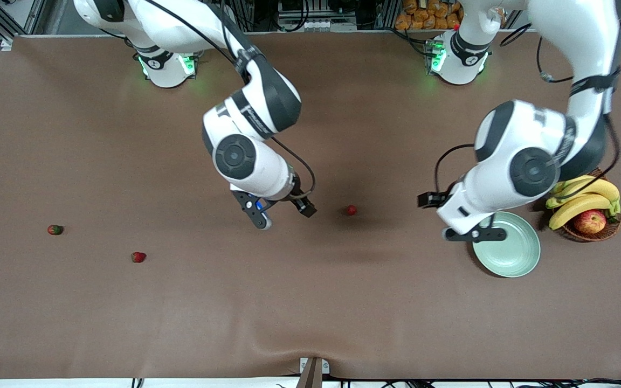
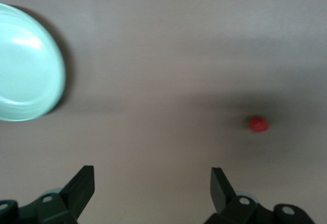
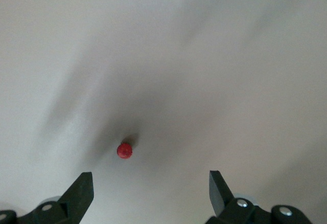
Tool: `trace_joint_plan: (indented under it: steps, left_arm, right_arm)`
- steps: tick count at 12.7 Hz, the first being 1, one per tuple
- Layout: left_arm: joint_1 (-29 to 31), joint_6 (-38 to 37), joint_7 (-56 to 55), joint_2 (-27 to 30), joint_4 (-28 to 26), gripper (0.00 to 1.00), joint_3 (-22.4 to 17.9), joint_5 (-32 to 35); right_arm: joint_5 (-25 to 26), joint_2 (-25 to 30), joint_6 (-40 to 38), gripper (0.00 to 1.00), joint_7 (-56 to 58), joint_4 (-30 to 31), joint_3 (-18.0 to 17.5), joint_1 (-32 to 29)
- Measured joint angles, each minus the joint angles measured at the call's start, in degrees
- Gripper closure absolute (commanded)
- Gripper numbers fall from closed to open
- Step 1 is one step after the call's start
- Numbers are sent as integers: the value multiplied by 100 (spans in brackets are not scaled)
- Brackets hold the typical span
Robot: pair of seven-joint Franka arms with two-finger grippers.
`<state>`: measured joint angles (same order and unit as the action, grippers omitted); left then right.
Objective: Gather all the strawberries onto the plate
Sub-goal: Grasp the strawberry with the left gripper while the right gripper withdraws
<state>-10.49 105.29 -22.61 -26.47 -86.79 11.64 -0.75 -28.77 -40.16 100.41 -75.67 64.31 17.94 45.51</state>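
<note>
Three strawberries lie on the brown table: one in the middle (image 1: 351, 209), two toward the right arm's end (image 1: 138, 257) (image 1: 55, 230). The pale mint-green plate (image 1: 515, 253) sits toward the left arm's end and holds nothing. My right gripper (image 1: 284, 214) is open and empty, above the table beside the middle strawberry, which shows in the right wrist view (image 3: 124, 150) just ahead of the gripper (image 3: 152, 188). My left gripper (image 1: 475, 235) is open and empty above the table between the plate and the middle strawberry. The left wrist view shows the gripper (image 2: 152, 188), the plate (image 2: 25, 65) and the middle strawberry (image 2: 258, 124).
A brown wicker basket (image 1: 601, 230) with bananas (image 1: 582, 196) and a red-yellow apple (image 1: 590, 221) stands beside the plate, at the left arm's end. The tablecloth has a low wrinkle near the front edge.
</note>
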Motion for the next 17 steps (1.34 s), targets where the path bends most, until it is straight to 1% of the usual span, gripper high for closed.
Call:
trace_joint_plan:
  steps: [2,5,9,10,13,16,17]
  left_arm:
    - [-368,645,-621,-408,13,0,14,-92]
    - [-922,1465,-2115,-1084,64,0,17,-103]
    - [-1417,1673,-3358,-1501,125,0,-4,-102]
    - [-1533,1840,-3646,-1563,125,0,-27,-101]
    - [-1621,2109,-4104,-1742,91,0,-79,-101]
    - [-1612,2327,-4172,-1944,2,0,-122,-101]
    - [-1614,2347,-4178,-1993,-15,0,-122,-101]
  right_arm:
    - [-1,308,-469,0,608,2,82,-307]
    - [-4,647,-1146,0,1728,10,93,-950]
    - [24,873,-1858,0,3390,16,116,-1722]
    - [104,914,-1968,0,3813,17,122,-1913]
    - [878,1055,-2113,0,5478,21,129,-2433]
    - [1234,1099,-2060,0,6612,35,131,-2959]
    - [1525,1099,-1924,0,6945,49,129,-3104]
